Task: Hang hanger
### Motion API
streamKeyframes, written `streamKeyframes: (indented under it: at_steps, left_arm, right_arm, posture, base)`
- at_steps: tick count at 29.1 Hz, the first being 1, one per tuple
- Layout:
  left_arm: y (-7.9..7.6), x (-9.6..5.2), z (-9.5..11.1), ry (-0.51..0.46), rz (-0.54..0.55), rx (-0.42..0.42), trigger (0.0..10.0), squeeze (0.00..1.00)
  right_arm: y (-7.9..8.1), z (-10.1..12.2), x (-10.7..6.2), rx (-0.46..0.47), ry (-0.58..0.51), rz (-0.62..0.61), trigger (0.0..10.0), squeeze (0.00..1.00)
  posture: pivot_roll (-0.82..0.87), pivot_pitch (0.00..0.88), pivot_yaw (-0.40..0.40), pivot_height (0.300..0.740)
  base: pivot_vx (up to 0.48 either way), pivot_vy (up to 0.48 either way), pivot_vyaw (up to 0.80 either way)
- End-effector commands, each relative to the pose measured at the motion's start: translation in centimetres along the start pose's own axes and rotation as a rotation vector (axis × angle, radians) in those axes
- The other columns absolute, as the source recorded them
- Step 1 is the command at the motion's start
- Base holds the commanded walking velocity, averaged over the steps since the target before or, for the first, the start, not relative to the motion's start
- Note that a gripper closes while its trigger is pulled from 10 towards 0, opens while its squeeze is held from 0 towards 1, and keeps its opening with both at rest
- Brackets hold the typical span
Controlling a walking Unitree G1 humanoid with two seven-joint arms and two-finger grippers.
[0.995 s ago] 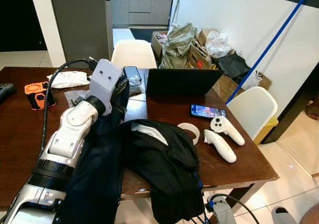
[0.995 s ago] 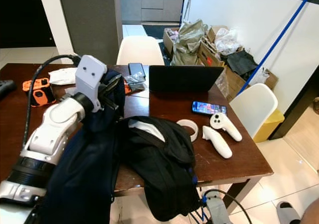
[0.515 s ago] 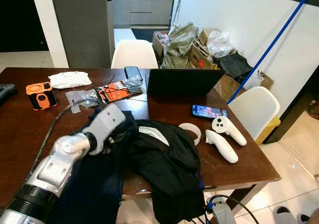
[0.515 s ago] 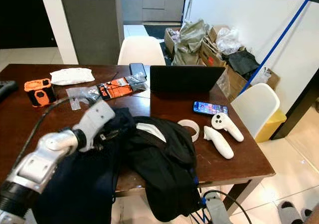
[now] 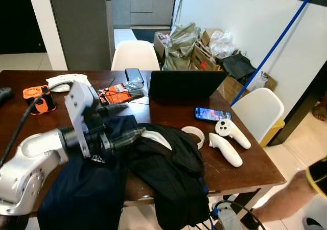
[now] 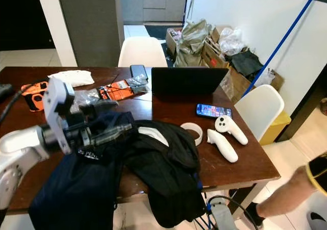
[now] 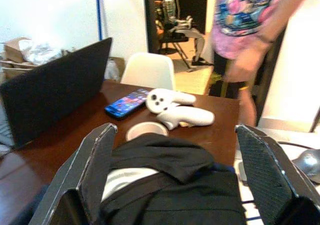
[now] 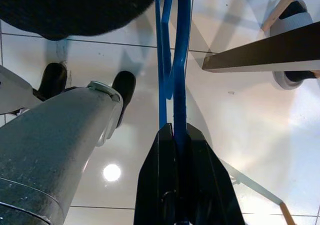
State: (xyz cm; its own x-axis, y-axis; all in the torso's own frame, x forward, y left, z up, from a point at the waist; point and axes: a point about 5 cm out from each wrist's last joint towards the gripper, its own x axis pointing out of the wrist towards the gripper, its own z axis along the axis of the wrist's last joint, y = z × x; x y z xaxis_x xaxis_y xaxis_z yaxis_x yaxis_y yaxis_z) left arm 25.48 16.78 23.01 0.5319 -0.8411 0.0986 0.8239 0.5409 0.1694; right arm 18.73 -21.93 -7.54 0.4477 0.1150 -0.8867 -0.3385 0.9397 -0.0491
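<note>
- Where is the hanger?
- The blue hanger [image 8: 172,45] is low, under the near edge of the table [image 5: 245,163], over the tiled floor [image 8: 240,110]. The right gripper [image 8: 176,135] has its two fingers pressed together on it.

- And the left gripper?
- The left gripper [image 5: 135,119] is above the near left part of the table. Its fingers [image 7: 97,157] are spread wide and hold nothing. Below them lies a heap of black clothes [image 5: 168,163], which hangs over the near edge. A navy garment [image 5: 87,189] hangs beside it, under the left arm.

- Are there any containers?
- Yes, cardboard boxes [image 5: 202,56] stand past the far right corner, against the wall. They hold an olive bag [image 5: 179,46] and a clear plastic bag [image 5: 222,45]; more I cannot tell.

- What else is on the table?
- A laptop [image 5: 186,84] at the far edge, a phone [image 5: 212,114] near it, and two white controllers [image 5: 227,140] and a tape roll [image 5: 194,134] toward the right edge.
</note>
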Motion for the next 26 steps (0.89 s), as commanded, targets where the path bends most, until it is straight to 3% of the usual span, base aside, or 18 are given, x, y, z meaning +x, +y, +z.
streamKeyframes:
  at_steps: [1,3,6,13,20,26]
  left_arm:
    - [-0.5,0.4,-0.4,-0.007,0.009,-0.016,10.0,0.00]
    - [-0.5,0.9,-1.3,-0.006,0.101,-0.045,10.0,0.00]
    - [-0.6,1.3,-1.8,-0.003,0.145,-0.073,10.0,0.00]
    - [-1.3,2.3,-2.2,-0.019,0.145,-0.138,10.0,0.00]
    - [-1.4,2.6,-2.2,-0.025,0.143,-0.149,10.0,0.00]
    - [-1.4,3.7,-2.4,-0.065,0.182,-0.178,10.0,0.00]
  right_arm:
    - [-0.2,0.0,-0.1,0.003,0.000,-0.007,10.0,0.00]
    - [-0.3,0.0,-0.1,-0.002,0.001,-0.007,10.0,0.00]
    - [-0.3,0.1,-0.1,-0.006,0.003,-0.006,10.0,0.00]
    - [-0.3,0.2,-0.1,-0.008,0.001,-0.006,10.0,0.00]
    - [-0.3,0.2,-0.1,-0.007,-0.001,-0.007,10.0,0.00]
    - [-0.3,0.3,0.0,-0.001,-0.008,-0.010,10.0,0.00]
  posture:
    - [0.09,0.000,-0.078,0.740]
    - [0.10,0.000,-0.085,0.740]
    - [0.10,0.000,-0.087,0.740]
    - [0.10,0.000,-0.084,0.740]
    - [0.09,0.000,-0.078,0.740]
    - [0.09,0.000,-0.076,0.740]
  base:
    - [0.000,0.000,0.00]
    - [-0.180,0.000,0.00]
    - [-0.333,0.000,0.00]
    - [-0.286,0.000,0.00]
    - [-0.298,0.000,0.00]
    - [-0.296,0.000,0.00]
